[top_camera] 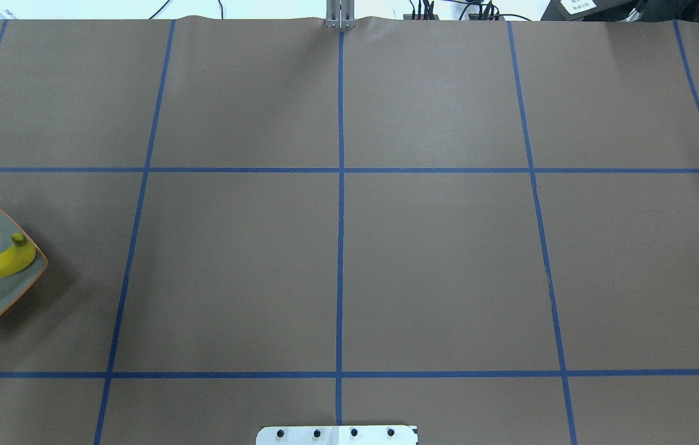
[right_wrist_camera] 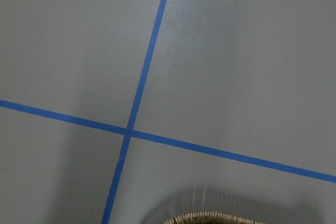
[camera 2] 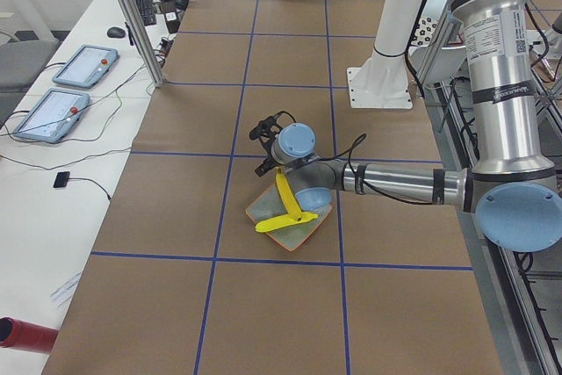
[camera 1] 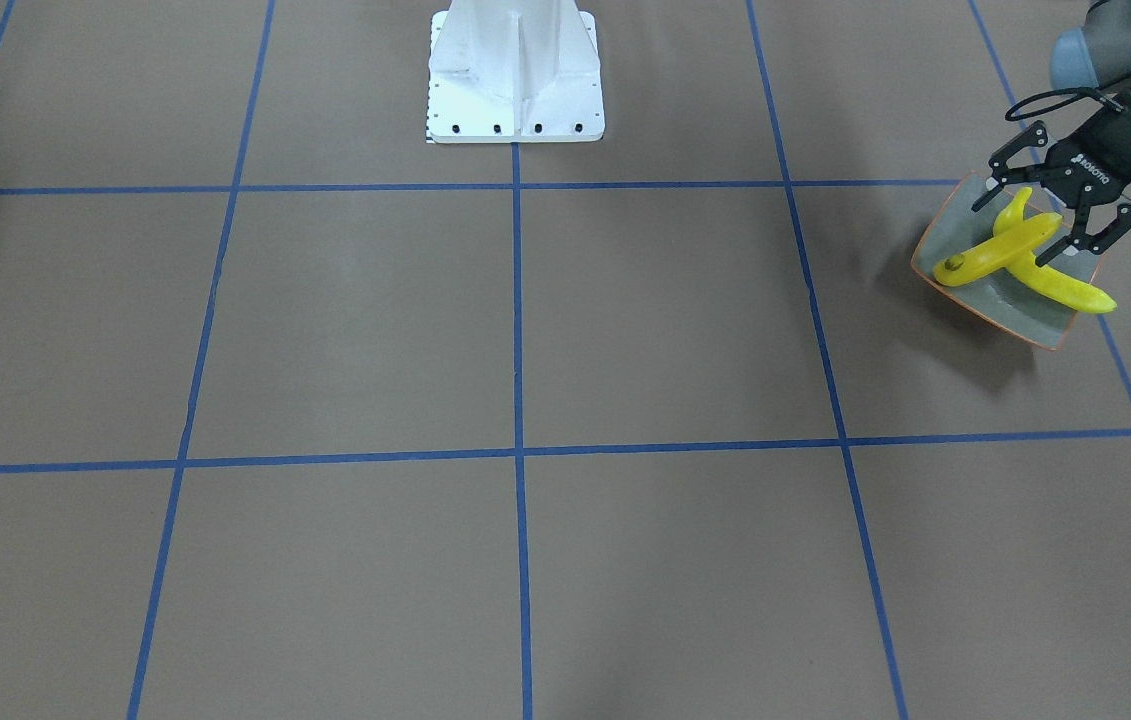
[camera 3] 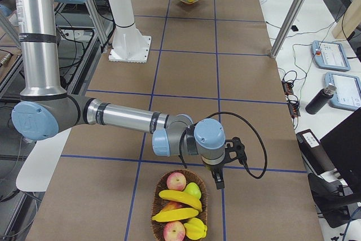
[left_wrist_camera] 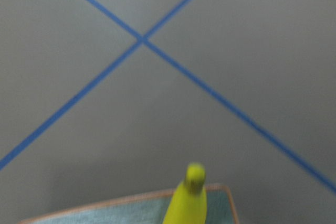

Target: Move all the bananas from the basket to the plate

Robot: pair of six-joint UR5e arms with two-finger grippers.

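Brown table (camera 1: 525, 330), crossed bananas (camera 1: 995, 252) on plate (camera 1: 1020, 305), upper one's tip seemingly toward centre, left claw (camera 1: 1037, 218) wide.

The near left arm (camera 2: 395, 183) extends over the plate (camera 2: 260, 212), where two bananas (camera 2: 283, 222) lie crossed

The one plate (camera 1: 1015, 308) at the left end of the table (camera 1: 525, 330) carries two: an upper banana (camera 1: 1003, 250) crossed over a lower banana (camera 1: 1075, 290). The one basket (camera 3: 204, 204) at the right end carries two more, a third banana (camera 3: 180, 197) and a fourth banana (camera 3: 175, 215), which makes four in all. With them are two reddish apples (camera 3: 176, 182), one green fruit (camera 3: 193, 190) and one lumpy yellow fruit (camera 3: 195, 229). Two arms reach over the table: a left arm (camera 2: 404, 183) and a right arm (camera 3: 124, 118).
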